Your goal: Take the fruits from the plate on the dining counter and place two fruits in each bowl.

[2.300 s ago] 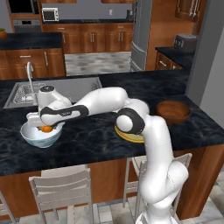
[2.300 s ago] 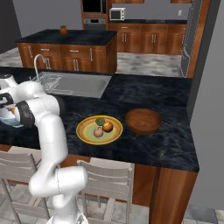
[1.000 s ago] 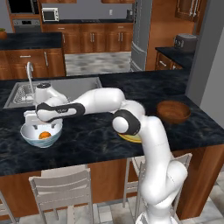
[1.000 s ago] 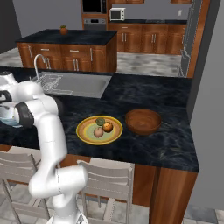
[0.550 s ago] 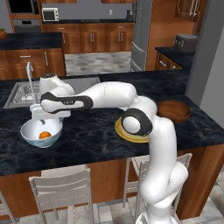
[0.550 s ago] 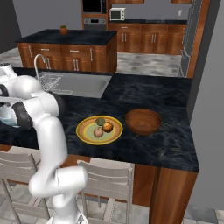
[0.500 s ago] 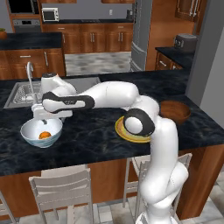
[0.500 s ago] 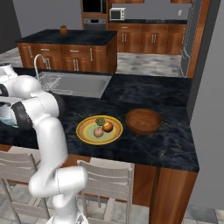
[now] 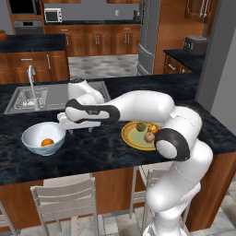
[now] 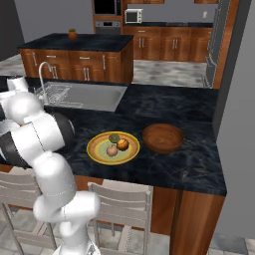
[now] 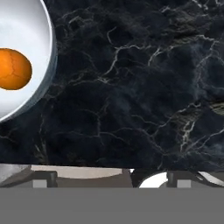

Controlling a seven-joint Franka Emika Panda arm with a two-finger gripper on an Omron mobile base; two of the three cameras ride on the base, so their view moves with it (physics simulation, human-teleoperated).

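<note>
An orange fruit (image 9: 47,142) (image 11: 14,69) lies in the white bowl (image 9: 32,136) (image 11: 30,26) at the left of the black dining counter (image 9: 106,152). My gripper (image 9: 79,130) (image 11: 111,175) hovers open and empty over bare counter (image 11: 131,87), just right of that bowl. The yellow-rimmed plate (image 9: 131,138) (image 10: 97,152) holds the dark green fruit (image 9: 140,126) (image 10: 114,138), the reddish-tan fruit (image 9: 149,137) (image 10: 112,150) and the yellow-orange fruit (image 9: 153,129) (image 10: 122,144). The brown wooden bowl (image 10: 163,138) stands empty right of the plate.
A steel sink (image 9: 50,94) with a faucet (image 9: 31,76) lies behind the white bowl. Pale chairs (image 9: 64,198) (image 10: 124,204) stand along the counter's near edge. My arm's elbow (image 9: 179,138) hangs over the plate's right side.
My gripper has lifted off the white bowl and swung right, toward the plate. The orange fruit stays in the bowl. The other fruits have not moved.
</note>
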